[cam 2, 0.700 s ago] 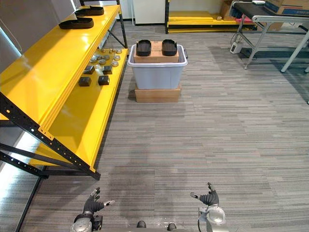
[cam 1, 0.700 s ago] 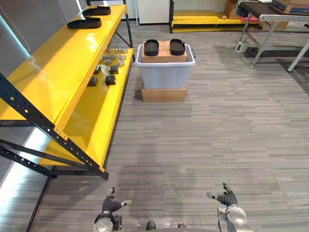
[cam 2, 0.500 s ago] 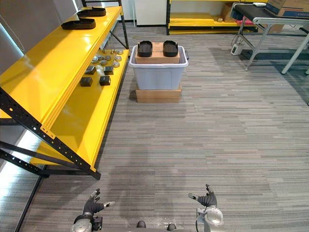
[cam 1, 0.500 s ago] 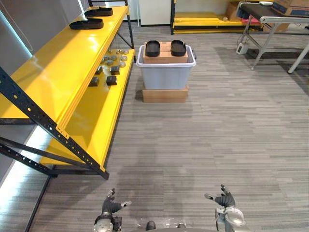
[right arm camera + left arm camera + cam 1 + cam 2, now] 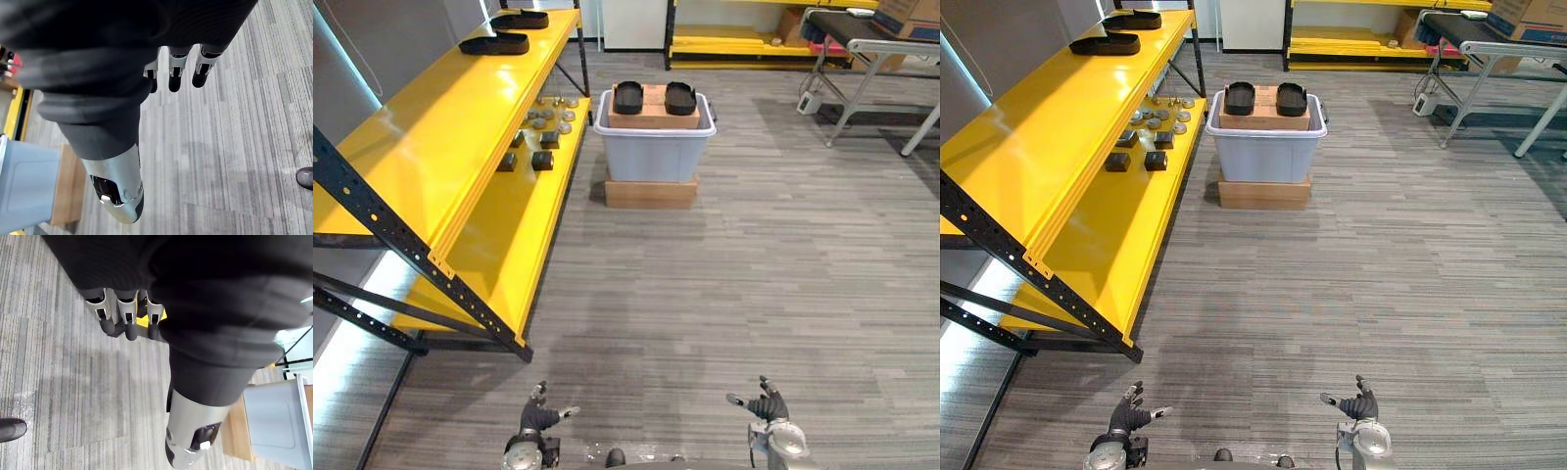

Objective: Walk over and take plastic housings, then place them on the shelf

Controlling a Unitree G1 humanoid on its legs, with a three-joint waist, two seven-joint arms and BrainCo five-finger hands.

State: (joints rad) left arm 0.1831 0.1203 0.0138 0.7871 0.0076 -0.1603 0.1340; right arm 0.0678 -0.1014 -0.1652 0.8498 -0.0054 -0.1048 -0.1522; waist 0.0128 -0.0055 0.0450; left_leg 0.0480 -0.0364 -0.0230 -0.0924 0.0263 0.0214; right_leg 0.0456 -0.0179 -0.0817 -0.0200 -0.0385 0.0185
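The whole view has shifted slightly with the robot's walk; the things themselves lie as before. This is the approach step. Two black plastic housings (image 5: pixel 628 97) sit on a cardboard box (image 5: pixel 653 116) in the grey bin (image 5: pixel 654 157), well ahead. The left robot hand (image 5: pixel 540 417) and right robot hand (image 5: pixel 767 405) hang low, fingers relaxed and empty. Next, I judge, it should close in over open floor, keeping clear of the yellow shelf (image 5: pixel 440 137) on the left.

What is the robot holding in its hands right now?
Nothing. Its left hand and right hand are both open and empty. Two black plastic housings sit ahead on a cardboard box in the grey bin.
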